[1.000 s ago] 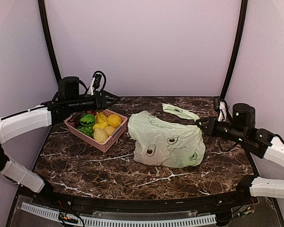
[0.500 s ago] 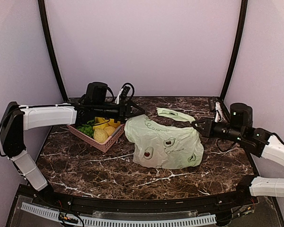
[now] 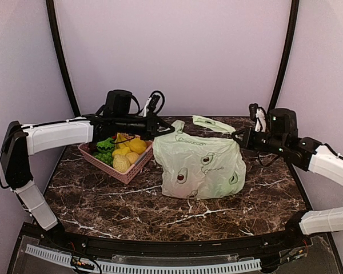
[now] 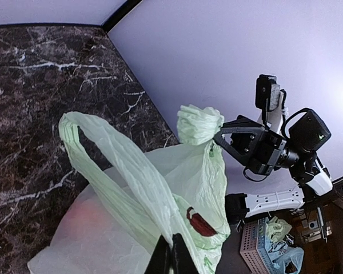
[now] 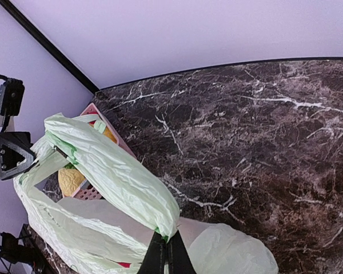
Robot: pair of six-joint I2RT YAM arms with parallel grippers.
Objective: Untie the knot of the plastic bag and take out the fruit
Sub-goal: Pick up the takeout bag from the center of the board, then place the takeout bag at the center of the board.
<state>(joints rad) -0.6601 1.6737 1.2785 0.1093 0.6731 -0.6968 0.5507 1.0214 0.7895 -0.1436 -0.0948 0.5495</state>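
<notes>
Two grippers share the bag [image 3: 203, 165] between them. The left gripper [image 3: 170, 129] is pinched tight on one handle strip, and the right gripper [image 3: 236, 137] is clamped on a thick twisted band of the same plastic; in the wrist views no gap shows between either pair of fingers. Held from opposite ends like this, the bag hangs below and between them with its bottom on the desk [image 3: 103, 200]. This looks meant to lift the top clear and draw the handles apart so the mouth can open. Just ahead of the right gripper's tips sits a bunched lump [image 4: 199, 123] of film, but it cannot be told whether that is the knot, or whether it is tied or slack. Fruit inside the bag is hidden by the film, apart from a pinkish blur [image 4: 80, 220] low under the left gripper. Beneath the left gripper's arm, on the side away from the bag, a basket [image 3: 136, 167] holds a round orange fruit [image 3: 138, 145] among bananas [image 3: 123, 140] and greens [image 3: 106, 144]. It is likely the drop spot, kept near so each piece travels only a short way.
</notes>
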